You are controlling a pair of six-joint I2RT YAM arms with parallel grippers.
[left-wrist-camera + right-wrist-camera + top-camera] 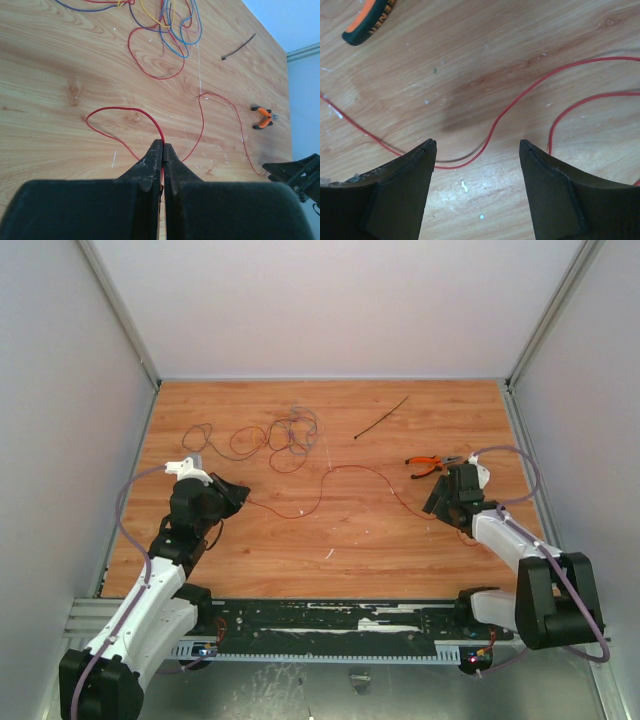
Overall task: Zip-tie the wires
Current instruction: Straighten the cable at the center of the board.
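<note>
The wires lie in a loose tangle at the back left of the wooden table, and the left wrist view shows their red, blue and yellow loops. One long red wire trails from my left gripper across the middle. My left gripper is shut on this red wire, which runs out between the closed fingertips. My right gripper hangs open just above the table, with the red wire curving on the wood between its tips. The zip tie lies flat at the back, clear of both grippers.
Orange-handled pliers lie just behind the right gripper, one handle showing in the right wrist view. Grey walls close in the table on three sides. A black rail runs along the near edge between the arm bases.
</note>
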